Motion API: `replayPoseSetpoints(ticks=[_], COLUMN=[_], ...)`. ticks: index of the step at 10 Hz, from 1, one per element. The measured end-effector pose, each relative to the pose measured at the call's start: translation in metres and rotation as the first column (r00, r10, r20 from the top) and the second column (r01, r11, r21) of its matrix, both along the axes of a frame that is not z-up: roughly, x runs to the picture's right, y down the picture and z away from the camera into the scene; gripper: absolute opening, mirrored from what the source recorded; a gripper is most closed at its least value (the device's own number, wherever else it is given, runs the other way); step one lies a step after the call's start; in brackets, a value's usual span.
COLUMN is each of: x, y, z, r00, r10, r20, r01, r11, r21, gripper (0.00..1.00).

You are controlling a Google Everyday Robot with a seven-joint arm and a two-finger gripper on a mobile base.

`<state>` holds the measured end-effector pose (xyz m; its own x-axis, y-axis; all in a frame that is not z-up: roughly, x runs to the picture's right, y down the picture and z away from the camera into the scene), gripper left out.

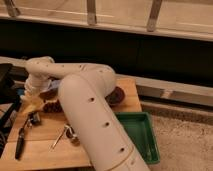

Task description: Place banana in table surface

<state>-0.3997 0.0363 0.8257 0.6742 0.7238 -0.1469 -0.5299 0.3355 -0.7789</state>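
Note:
The pale yellow banana (pixel 29 104) is at the left end of the wooden table surface (pixel 45 150), low over the planks. My gripper (pixel 32 94) is right above it, at the end of the white arm (pixel 85 100) that reaches in from the bottom middle. The banana's upper end is hidden by the gripper, so I cannot tell whether it is held or lies on the wood. A cluster of dark red grapes (pixel 51 107) lies just to its right.
A dark bowl (pixel 119 95) stands at the back right of the table, partly behind the arm. A green tray (pixel 146 135) sits at the right, its left part covered by the arm. Dark-handled utensils (pixel 22 136) and a small metal tool (pixel 61 136) lie at the front.

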Motion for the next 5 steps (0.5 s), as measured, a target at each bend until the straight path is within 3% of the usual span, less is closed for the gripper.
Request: replayPoseSetpoints(ticks=[3,5], x=[0.063,0.111], y=[0.006,0.017], z=[-0.015,-0.018], r00=[0.992,0.974], r10=[0.066,0.123], r20=[-0.103,-0.192], r01=[-0.070,-0.142], r11=[0.9968,0.9858], r21=[-0.038,-0.089], gripper=[0.00,0.00])
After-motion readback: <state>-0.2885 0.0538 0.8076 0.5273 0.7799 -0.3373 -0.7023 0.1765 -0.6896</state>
